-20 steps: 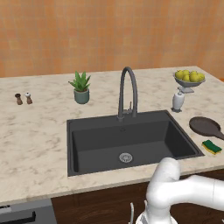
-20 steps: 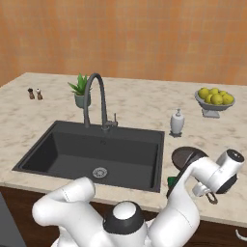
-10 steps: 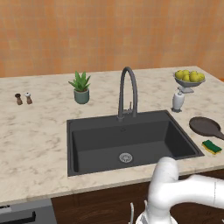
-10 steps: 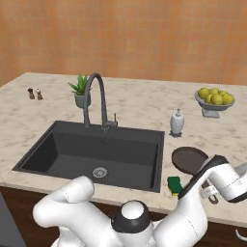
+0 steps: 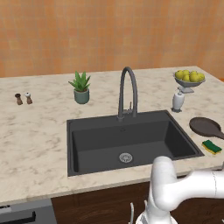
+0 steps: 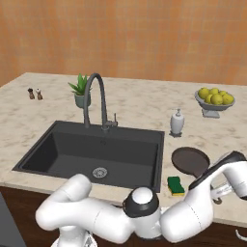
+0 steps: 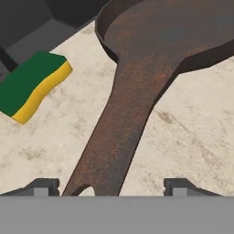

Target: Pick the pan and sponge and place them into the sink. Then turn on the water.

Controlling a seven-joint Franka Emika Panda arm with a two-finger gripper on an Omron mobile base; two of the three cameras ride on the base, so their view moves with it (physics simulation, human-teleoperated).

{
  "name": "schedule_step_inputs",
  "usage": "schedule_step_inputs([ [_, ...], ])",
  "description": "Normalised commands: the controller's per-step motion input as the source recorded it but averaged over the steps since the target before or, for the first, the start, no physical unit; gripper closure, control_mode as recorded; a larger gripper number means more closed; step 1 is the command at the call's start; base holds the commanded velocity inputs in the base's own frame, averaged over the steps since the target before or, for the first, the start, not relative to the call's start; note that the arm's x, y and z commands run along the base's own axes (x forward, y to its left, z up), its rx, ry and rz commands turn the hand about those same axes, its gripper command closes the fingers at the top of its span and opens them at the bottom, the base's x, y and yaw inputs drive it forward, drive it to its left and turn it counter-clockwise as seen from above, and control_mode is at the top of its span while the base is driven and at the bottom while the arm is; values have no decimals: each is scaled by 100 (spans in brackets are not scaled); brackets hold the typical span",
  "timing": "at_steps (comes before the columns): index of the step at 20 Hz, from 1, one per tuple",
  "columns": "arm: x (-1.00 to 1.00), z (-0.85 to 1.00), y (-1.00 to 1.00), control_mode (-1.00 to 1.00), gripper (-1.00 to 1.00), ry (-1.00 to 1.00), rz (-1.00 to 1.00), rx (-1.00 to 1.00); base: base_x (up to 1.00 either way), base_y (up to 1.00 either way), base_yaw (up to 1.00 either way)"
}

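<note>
— Pan [image 7: 151,68] was rust-brown, round and shallow, its flat handle running between the tool [image 7: 111,185] tips; where did it lie?

— Near the marbled counter's [image 5: 39,140] right edge, just right of the dark matte sink [image 5: 127,140], the green-topped yellow sponge [image 5: 211,146] beside it toward the front edge.

— And the tool?

— Open, tips either side of the handle, apart from it. The base views added an orange wall.
</note>
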Motion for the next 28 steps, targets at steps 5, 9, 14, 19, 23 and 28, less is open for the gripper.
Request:
schedule_step_inputs([
  [5,0,-26,8,-100,-100,6,1,0,0,0,0],
  [9,-16,-43,67,-100,-100,5,0,1,0,0,0],
  [14,-14,-49,95,-100,-100,5,0,0,0,0,0],
  [19,-27,-72,100,-100,-100,1,-3,0,0,0,0],
  [23,-14,-76,85,-100,-100,0,-10,0,0,0,0],
  [28,-3,-56,66,-100,-100,0,-28,0,0,0,0],
])
